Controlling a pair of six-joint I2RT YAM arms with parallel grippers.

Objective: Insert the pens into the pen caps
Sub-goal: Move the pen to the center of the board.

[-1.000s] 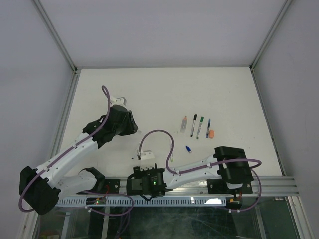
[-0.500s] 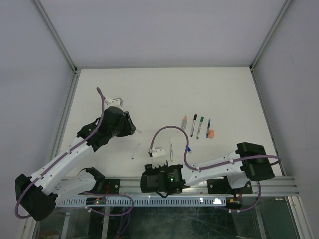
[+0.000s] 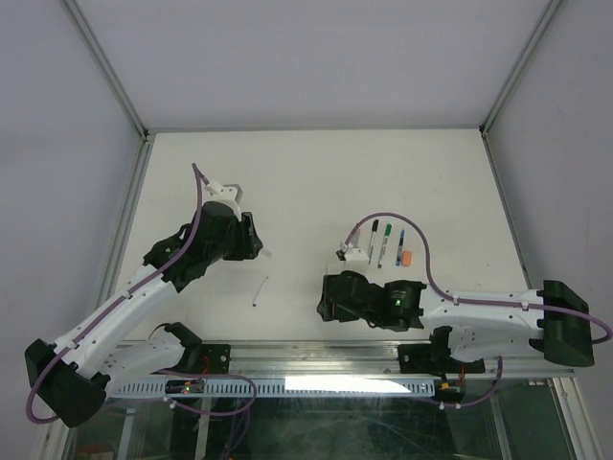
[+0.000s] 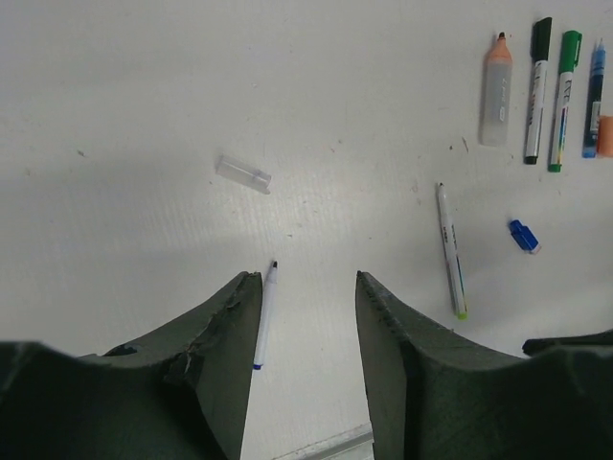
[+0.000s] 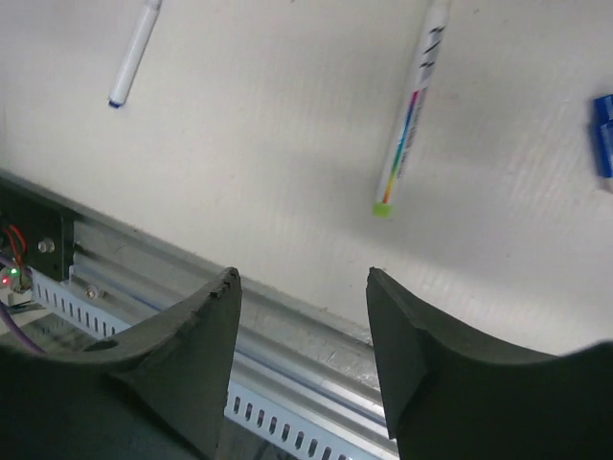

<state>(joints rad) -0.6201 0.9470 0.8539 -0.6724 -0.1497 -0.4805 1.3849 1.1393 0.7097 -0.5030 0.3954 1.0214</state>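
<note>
Left claw (image 4: 306,280) is hanging spread and empty over the tabletop (image 4: 144,115), one uncapped pen (image 4: 264,311) lying just beside one finger (image 4: 230,331). Right claw (image 5: 302,278) is also gaping, gripping nothing, with a second pen (image 5: 411,105) and a blue cap (image 5: 603,134) lying ahead of it. Capped pens (image 4: 536,91) are sitting in a row farther out.

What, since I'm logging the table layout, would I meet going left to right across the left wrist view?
clear cap → pen with the blue end → pen with the green end → orange-tipped marker → blue cap → black-capped pen → green-capped pen → blue pen → orange cap
</note>
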